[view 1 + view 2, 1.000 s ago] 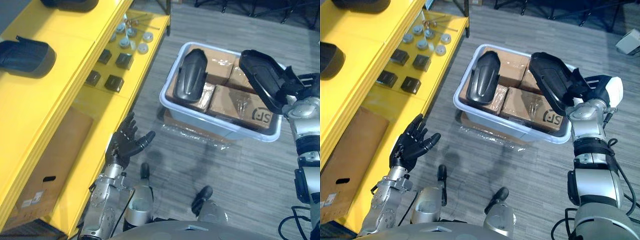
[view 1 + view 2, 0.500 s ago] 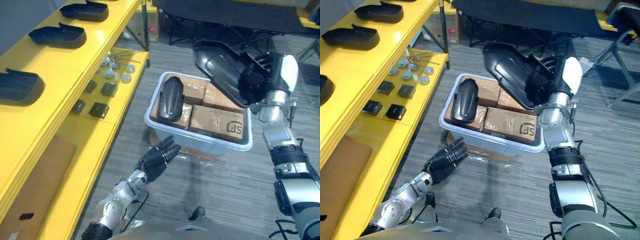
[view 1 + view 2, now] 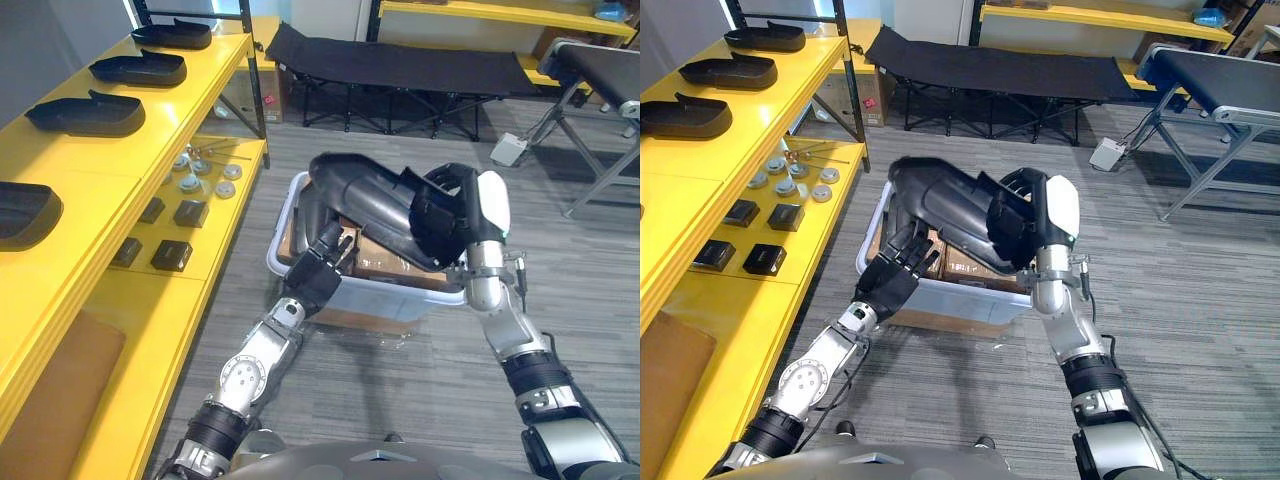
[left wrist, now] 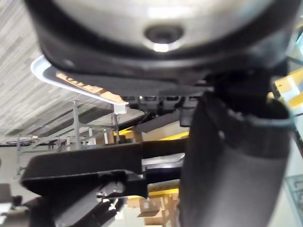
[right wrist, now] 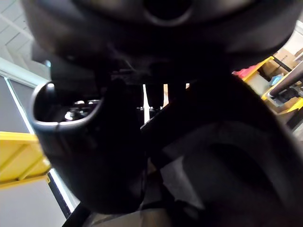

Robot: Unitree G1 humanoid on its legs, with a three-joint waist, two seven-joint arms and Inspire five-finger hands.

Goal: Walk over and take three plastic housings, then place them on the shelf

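A large black plastic housing point(image 3: 368, 204) hangs tilted above the white bin point(image 3: 298, 292), with my right hand point(image 3: 441, 216) shut on its right end. My left hand point(image 3: 318, 272) is open, its straight fingers reaching up under the housing's lower left side, at or near its surface. Several more black housings lie in a row on the top of the yellow shelf point(image 3: 120, 170) at the left, among them one point(image 3: 86, 115) and another point(image 3: 138, 68). Cardboard boxes point(image 3: 380, 262) and another black housing show in the bin beneath the held housing, which hides the rest of the bin's contents.
Small black blocks point(image 3: 170, 254) and round grey parts point(image 3: 208, 168) lie on the lower shelf level. A black folding cot point(image 3: 400, 70) stands behind the bin. A metal-framed table point(image 3: 600, 75) is at the far right. Grey floor lies open on the right.
The camera has tilted up and shifted. My right hand has carried the housing leftward and higher over the bin. My left hand has risen from beside the yellow shelf up under the housing.
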